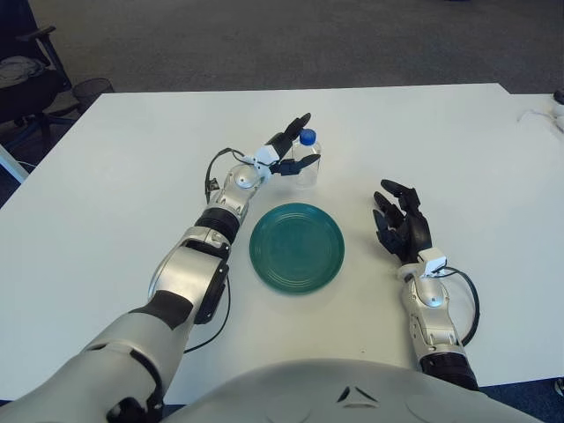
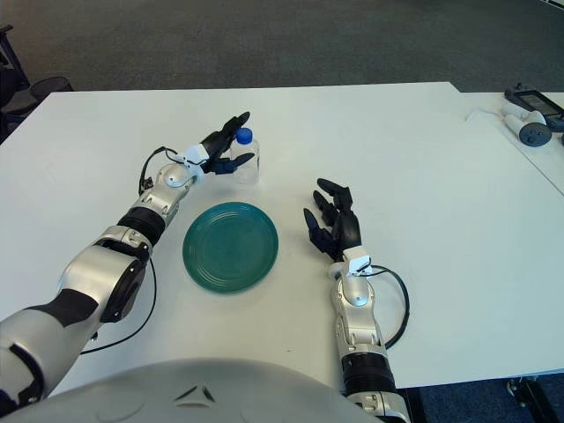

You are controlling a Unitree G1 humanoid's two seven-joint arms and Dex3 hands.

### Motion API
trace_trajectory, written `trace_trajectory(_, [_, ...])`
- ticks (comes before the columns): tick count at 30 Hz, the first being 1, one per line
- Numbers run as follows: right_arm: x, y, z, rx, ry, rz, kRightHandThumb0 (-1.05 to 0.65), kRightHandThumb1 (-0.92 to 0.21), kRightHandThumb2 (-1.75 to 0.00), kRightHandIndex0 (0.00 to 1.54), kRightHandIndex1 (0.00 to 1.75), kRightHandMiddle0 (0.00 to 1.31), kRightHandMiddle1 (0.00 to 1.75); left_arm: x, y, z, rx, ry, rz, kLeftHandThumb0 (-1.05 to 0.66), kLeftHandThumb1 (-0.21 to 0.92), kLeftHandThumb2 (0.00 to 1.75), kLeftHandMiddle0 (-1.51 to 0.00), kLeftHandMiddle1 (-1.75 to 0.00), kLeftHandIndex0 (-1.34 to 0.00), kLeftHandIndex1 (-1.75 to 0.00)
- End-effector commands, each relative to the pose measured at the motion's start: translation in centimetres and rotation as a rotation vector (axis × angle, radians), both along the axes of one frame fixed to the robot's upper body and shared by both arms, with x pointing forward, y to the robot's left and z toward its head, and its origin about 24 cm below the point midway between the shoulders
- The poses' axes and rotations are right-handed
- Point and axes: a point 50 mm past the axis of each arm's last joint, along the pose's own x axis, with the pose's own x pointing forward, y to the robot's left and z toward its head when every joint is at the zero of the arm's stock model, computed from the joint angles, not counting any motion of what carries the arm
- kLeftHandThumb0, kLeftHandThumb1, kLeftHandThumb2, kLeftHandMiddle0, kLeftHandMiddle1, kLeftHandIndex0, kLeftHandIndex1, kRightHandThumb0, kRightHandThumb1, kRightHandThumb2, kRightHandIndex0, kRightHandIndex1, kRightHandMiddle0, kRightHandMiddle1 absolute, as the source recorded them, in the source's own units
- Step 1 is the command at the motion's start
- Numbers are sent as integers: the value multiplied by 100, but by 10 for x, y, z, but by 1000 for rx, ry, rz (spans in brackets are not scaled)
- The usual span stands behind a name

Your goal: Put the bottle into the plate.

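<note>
I see the left robot hand (image 1: 291, 152) reached out over the white desk (image 1: 123, 185), its dark fingers (image 1: 304, 161) bracketing the clear bottle (image 1: 307, 162) from the bottle's left side. One finger points up past the blue cap (image 1: 307, 137), another crosses the front of the body. I cannot tell whether they press the bottle or only stand beside it. The bottle stands upright on the desk, just beyond the far rim of the teal plate (image 1: 297, 248), not on it. I note the right robot hand (image 1: 402, 228) to the right of the plate, apart from it, fingers spread, holding nothing. A grey device (image 2: 530, 109) lies at the desk's far right edge.
</note>
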Motion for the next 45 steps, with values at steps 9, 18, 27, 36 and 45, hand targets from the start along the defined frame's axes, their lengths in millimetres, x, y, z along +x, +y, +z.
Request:
trace_trajectory(9, [-13,2,-27,15,148,5,-72,-92,-41,46,7,0,99,4,4,6,7,-43,54,-105,92,19,0,0,0,0])
trace_trajectory(18, [-13,2,-26,15,138,4,-73,-92,-42,46,7,0,100,5,7,3,-5,-41,120,-105,92,18,0,0,0,0])
trace_trajectory(27, [-15,1,-27,17,143,-4,-72,-92,-43,47,8,0,99,5,7,0,5,-63,166,-105,92,16,0,0,0,0])
trace_trajectory(36, [-17,0,-27,21,149,-12,-73,-92,-44,45,8,0,96,4,5,-3,5,-76,183,-105,92,14,0,0,0,0])
trace_trajectory(45, [-18,-2,-28,24,149,-9,-73,-92,-45,44,7,0,96,3,2,-8,12,-49,185,-105,92,11,0,0,0,0])
